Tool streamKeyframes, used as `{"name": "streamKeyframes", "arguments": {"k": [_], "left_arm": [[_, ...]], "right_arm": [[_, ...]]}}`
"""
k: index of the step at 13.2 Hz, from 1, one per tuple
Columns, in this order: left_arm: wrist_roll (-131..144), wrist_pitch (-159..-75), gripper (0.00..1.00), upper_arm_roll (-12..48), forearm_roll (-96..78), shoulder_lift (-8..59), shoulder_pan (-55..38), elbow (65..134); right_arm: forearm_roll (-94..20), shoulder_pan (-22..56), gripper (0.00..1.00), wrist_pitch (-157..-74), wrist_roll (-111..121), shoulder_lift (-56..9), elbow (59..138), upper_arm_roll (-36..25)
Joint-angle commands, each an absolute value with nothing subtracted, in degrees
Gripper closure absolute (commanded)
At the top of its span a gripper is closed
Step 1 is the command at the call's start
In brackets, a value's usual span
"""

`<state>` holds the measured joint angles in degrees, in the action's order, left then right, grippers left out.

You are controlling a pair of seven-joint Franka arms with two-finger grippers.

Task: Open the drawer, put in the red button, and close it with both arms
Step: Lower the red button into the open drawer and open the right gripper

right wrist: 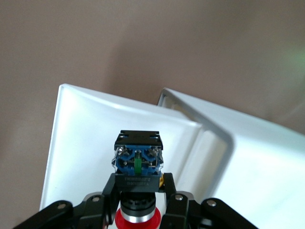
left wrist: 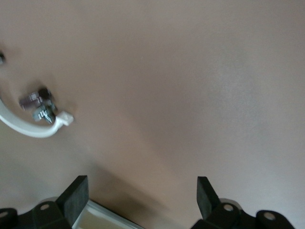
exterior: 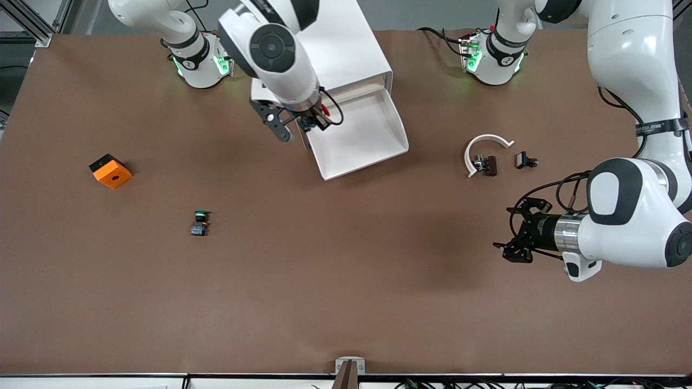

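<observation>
The right claw [exterior: 303, 123] hangs over the pulled-out top drawer [exterior: 378, 154] of the white cabinet [exterior: 346, 48], at the drawer's edge toward the right arm's end of the bench [exterior: 346, 281]; its fingers are clamped on the red button [right wrist: 137, 164], red cap toward the wrist and blue-grey base pointing down at the drawer floor. The drawer stands open toward the front camera. The left claw [exterior: 513, 229] waits with fingers spread wide and nothing between them, over bare bench at about 5 o'clock from a white curved clip [exterior: 484, 147]. A green-capped switch [exterior: 200, 222] lies on the bench at about 7 o'clock from the drawer, and an orange block [exterior: 111, 171] rests toward the right arm's end.
</observation>
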<state>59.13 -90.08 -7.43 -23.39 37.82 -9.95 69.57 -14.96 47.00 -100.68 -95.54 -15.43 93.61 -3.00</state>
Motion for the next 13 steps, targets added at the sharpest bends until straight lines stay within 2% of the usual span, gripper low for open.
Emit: {"name": "streamKeyframes", "arguments": {"k": [1, 5, 13], "left_arm": [[52.0, -90.8, 0.00, -7.3, -17.6, 36.5, -11.4, 70.7], [50.9, -90.3, 0.00, -6.6, -13.7, 35.6, -12.8, 71.7], [51.7, -90.4, 0.00, -5.5, -13.9, 36.0, -13.8, 73.3]], "right_arm": [[-16.3, 48.2, 0.70, -105.2, -103.2, -19.7, 92.5, -3.8], [-16.3, 48.3, 0.69, -108.8, -106.2, -25.4, 89.6, -3.8], [-16.3, 51.7, 0.68, -110.7, -112.3, -31.0, 84.2, -3.7]]}}
